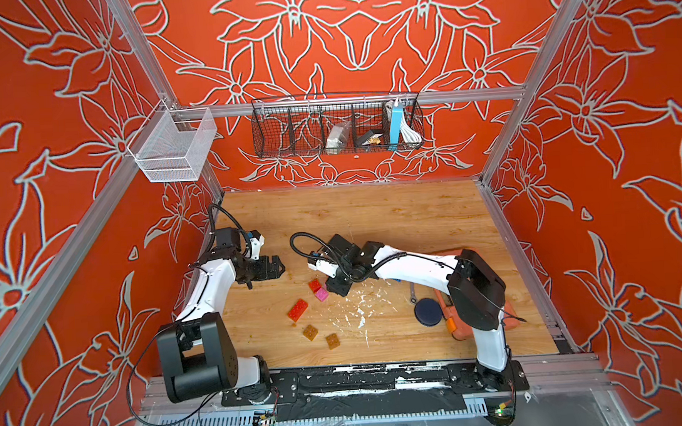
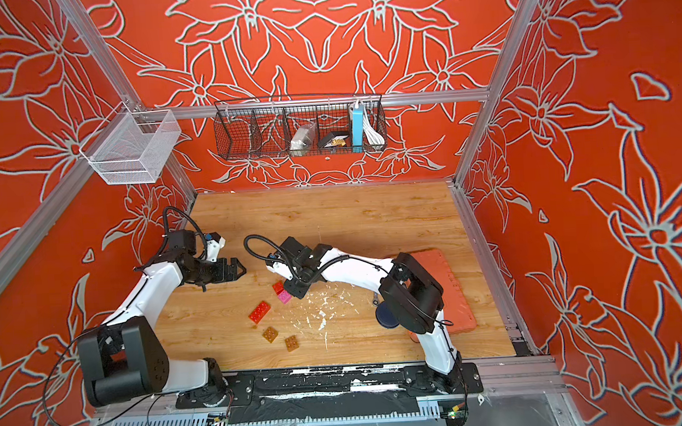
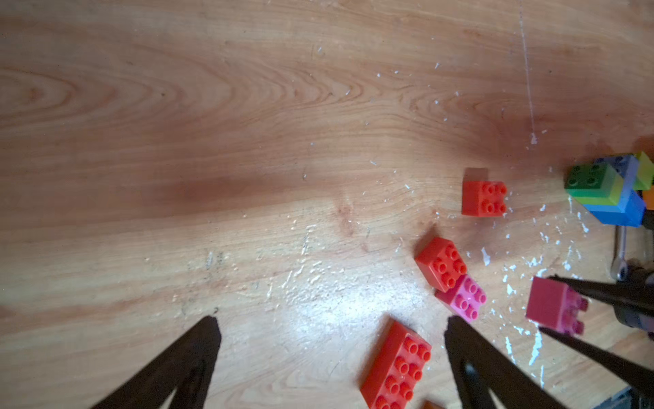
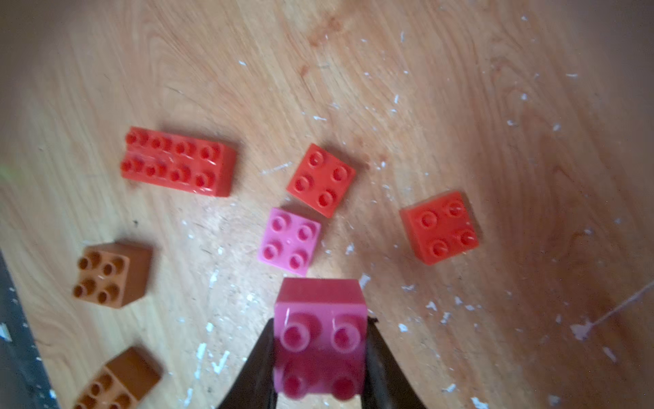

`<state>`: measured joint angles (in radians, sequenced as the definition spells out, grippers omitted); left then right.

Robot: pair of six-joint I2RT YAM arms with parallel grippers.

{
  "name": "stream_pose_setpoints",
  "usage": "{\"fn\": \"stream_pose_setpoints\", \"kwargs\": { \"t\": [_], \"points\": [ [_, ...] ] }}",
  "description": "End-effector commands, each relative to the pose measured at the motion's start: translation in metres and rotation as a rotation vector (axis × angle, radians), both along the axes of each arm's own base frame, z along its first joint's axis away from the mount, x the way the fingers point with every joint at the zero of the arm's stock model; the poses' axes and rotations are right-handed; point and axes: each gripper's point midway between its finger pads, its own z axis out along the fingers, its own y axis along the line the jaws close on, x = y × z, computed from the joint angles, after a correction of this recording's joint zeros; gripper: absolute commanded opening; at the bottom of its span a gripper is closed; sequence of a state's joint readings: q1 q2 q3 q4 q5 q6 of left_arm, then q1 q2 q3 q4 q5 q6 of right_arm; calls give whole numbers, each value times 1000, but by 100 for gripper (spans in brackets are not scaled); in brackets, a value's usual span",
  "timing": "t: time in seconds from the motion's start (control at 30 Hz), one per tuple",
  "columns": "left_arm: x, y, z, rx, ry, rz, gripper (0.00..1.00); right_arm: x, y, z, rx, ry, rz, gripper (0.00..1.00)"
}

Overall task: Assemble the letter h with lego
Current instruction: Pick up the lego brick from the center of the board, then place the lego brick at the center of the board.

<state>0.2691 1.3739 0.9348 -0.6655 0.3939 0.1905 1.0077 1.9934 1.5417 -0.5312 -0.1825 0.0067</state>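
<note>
My right gripper [image 4: 320, 320] is shut on a dark pink square lego brick [image 4: 320, 336], held just above the wooden table with its studs toward the camera. The same brick [image 3: 552, 308] shows in the left wrist view. Below it lie a pink square [image 4: 289, 240], two red squares [image 4: 321, 179] [image 4: 440, 226], a long red brick [image 1: 298, 309] and two amber squares [image 1: 310, 332] [image 1: 332, 340]. A green, lime and blue stack [image 3: 607, 191] stands beyond them. My left gripper [image 3: 332, 320] hangs open over bare table, left of the bricks, holding nothing.
An orange tool case [image 2: 451, 292] lies at the right, partly under my right arm, with a dark round disc [image 1: 428, 312] and a wrench [image 1: 413, 292] beside it. White flecks litter the table middle. A black wire basket [image 1: 337, 126] hangs on the back rail and a white mesh basket [image 1: 173, 146] on the left rail.
</note>
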Motion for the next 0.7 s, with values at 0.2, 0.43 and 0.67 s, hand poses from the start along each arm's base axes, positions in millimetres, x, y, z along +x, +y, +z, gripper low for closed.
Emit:
{"fn": "stream_pose_setpoints", "kwargs": {
  "t": [0.2, 0.43, 0.67],
  "points": [
    [2, 23, -13, 64, 45, 64, 99, 0, 30, -12, -11, -7, -223, 27],
    [1, 31, -18, 67, 75, 95, 99, -3, 31, -33, -61, 20, -220, 27],
    [1, 32, -16, 72, 65, 97, 99, -4, 24, -42, -113, -4, -201, 28]
  ]
}}
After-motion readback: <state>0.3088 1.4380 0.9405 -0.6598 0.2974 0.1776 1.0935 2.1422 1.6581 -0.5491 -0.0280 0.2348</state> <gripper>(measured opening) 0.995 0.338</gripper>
